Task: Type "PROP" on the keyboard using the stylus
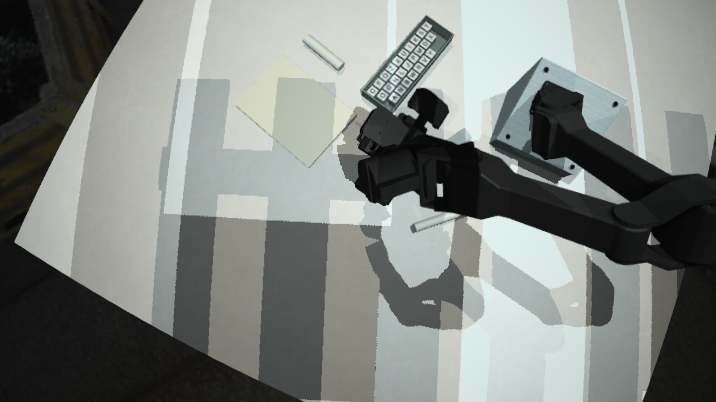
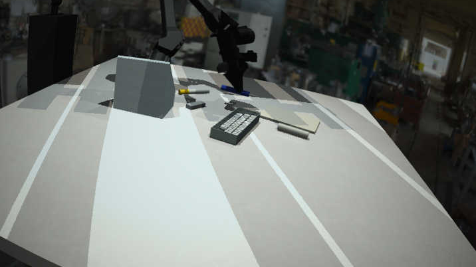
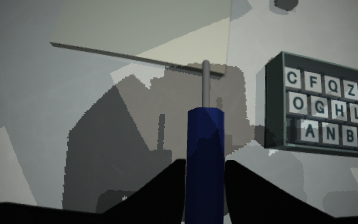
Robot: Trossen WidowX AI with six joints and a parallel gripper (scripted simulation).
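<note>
I've got the black parallel-jaw gripper (image 3: pixel 204 172) pinching the blue-barrelled stylus w/ thin grey tip (image 3: pixel 205 145) mid-barrel, tip fwd, low over the desk. Looks light, rigid, prob slick plastic, so I'd grip firm, near the tip end. Dark green keyboard w/ white lettered keys (image 3: pixel 320 102) sits just right; pale yellow paper sheet (image 3: pixel 150 35) beyond.

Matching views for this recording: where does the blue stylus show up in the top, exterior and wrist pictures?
Top: the blue stylus is not visible; the gripper hides it, just below the keyboard's near end.
Exterior: the stylus lies low and nearly level between the fingers, behind the keyboard.
Wrist: centre bottom, blue barrel clamped between the fingers, grey tip pointing up-frame.
Shared landmark: the keyboard, at the right edge in the wrist view.
</note>
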